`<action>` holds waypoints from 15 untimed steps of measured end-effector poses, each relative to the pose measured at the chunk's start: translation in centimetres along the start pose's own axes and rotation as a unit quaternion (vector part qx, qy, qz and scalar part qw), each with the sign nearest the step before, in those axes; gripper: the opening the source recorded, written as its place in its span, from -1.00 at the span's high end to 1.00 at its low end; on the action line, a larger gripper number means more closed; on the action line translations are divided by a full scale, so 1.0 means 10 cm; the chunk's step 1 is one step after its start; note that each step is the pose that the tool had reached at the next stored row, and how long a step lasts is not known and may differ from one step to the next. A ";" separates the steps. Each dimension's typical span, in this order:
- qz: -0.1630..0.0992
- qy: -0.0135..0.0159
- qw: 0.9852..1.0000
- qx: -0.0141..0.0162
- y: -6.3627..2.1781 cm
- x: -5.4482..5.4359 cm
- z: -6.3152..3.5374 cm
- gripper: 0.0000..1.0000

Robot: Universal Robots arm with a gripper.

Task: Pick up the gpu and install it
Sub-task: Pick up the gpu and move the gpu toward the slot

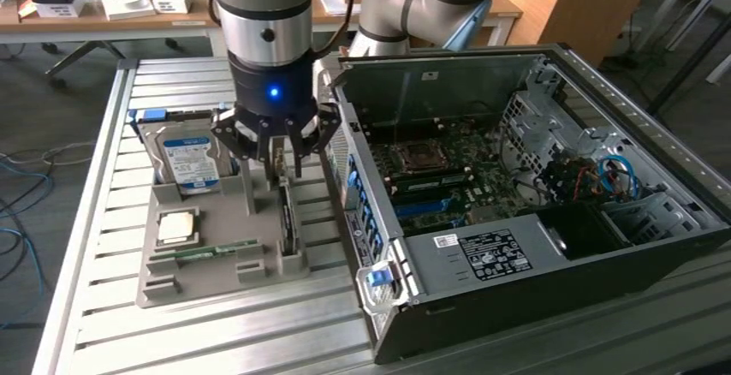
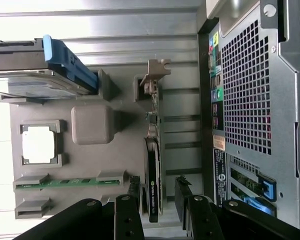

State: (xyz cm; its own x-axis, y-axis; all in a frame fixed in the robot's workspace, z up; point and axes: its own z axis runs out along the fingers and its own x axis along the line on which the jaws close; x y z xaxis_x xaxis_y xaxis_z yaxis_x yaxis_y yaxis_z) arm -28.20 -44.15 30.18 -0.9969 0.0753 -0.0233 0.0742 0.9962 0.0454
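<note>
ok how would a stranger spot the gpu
Find the open computer case, then the grey tray beside it on the exterior view's left. The gpu stands on edge along the tray's side nearest the case: a thin dark card, unlike the blue-labelled hard drive, square silver chip and green memory stick.

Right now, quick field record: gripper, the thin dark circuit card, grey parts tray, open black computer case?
gpu: thin dark grey-black circuit card, on edge in grey moulded tray
gripper: open, over the gpu's end, a finger each side, not gripping
tray also holds: silver hard drive, green memory stick
case: black computer tower, side open, beside tray
</note>
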 end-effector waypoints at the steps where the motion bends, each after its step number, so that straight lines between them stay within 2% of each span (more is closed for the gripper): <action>1: 0.000 0.000 1.000 0.000 -0.001 0.00 0.015 0.17; 5: 0.000 0.000 1.000 0.000 -0.003 0.00 0.071 0.17; 9: 0.000 0.000 1.000 0.000 -0.003 0.00 0.077 0.17; 15: 0.000 0.000 1.000 0.000 -0.008 0.00 0.176 0.17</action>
State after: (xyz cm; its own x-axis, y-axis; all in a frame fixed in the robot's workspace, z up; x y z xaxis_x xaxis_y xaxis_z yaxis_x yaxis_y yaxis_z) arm -28.20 -44.15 28.42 -0.9969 0.0753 -0.0232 0.0742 0.9962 0.0454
